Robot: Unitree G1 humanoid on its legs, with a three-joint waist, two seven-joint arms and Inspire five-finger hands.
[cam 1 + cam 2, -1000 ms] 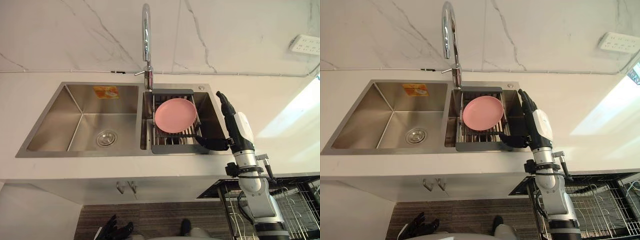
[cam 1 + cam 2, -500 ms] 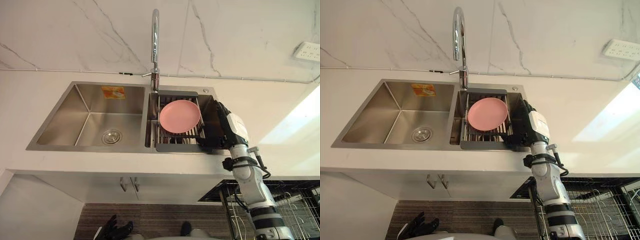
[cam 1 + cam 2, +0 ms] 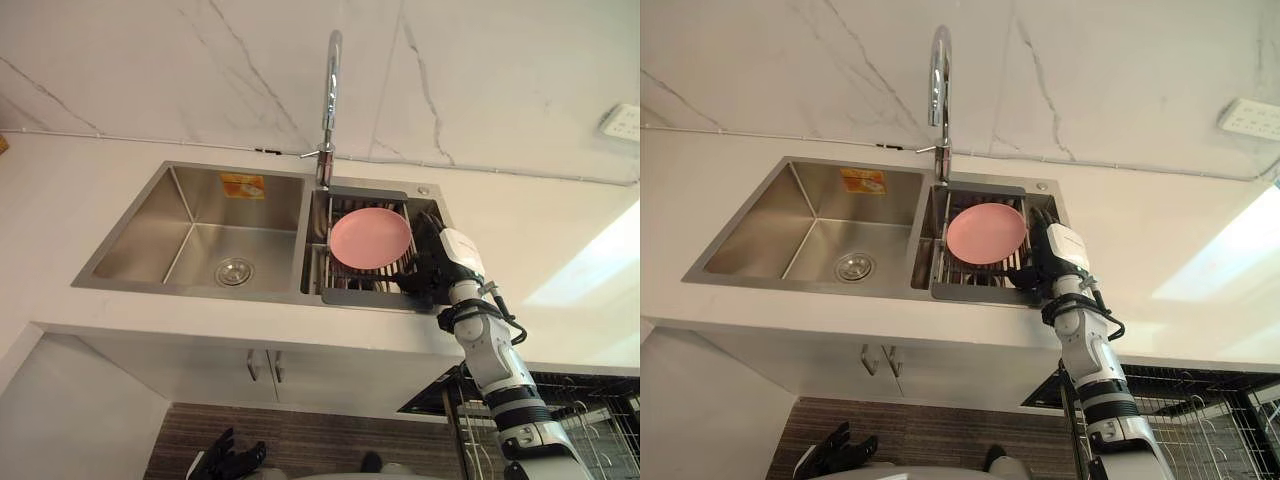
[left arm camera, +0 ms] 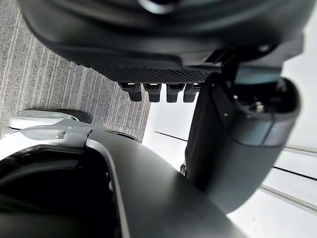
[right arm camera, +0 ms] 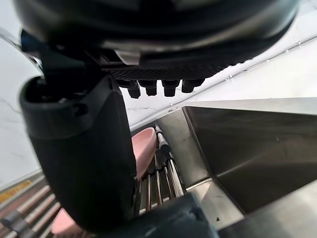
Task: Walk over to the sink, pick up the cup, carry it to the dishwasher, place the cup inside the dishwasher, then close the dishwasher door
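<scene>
A round pink plate (image 3: 370, 238) lies on a dark wire rack (image 3: 352, 296) across the sink's right basin; I see no cup. My right hand (image 3: 432, 264) reaches down into that basin at the rack's right end, close to the plate's edge and not holding it. In the right wrist view its fingers (image 5: 148, 88) are straight and the thumb (image 5: 84, 163) stands apart, with the plate (image 5: 143, 148) just past them. A second pink shape (image 5: 53, 223) shows low by the rack, too cut off to name. My left hand (image 3: 230, 464) hangs open near the floor.
The steel sink's left basin (image 3: 200, 235) holds only its drain. A tall faucet (image 3: 328, 100) rises behind the divider. White counter (image 3: 560, 300) runs to the right. A wire dishwasher rack (image 3: 590, 430) is pulled out at lower right, below the counter edge.
The camera has shifted, so the sink sits further right and looks smaller. My right hand has dropped from above the basin's right rim down into the basin beside the rack.
</scene>
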